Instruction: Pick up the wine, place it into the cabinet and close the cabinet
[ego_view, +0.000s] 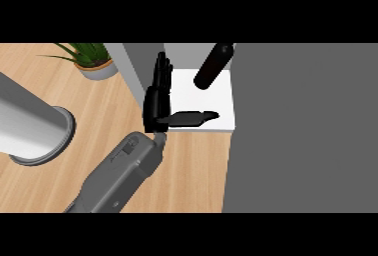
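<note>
The wine bottle (212, 66) stands inside the cabinet (225, 107) on its white floor, toward the far side, leaning a little. The left hand (156, 102) is released beside it, fingers straight and pointing far along the cabinet's left wall, thumb spread right over the white floor, apart from the bottle. A potted plant (90, 59) sits far left on the wooden counter (184, 170)

wine bottle (212, 66): black | hand (158, 97): black | forearm (118, 175): grey | cabinet shelf (218, 107): white | counter (103, 115): light wood grain | plant (85, 51): green | pot (100, 70): grey
</note>
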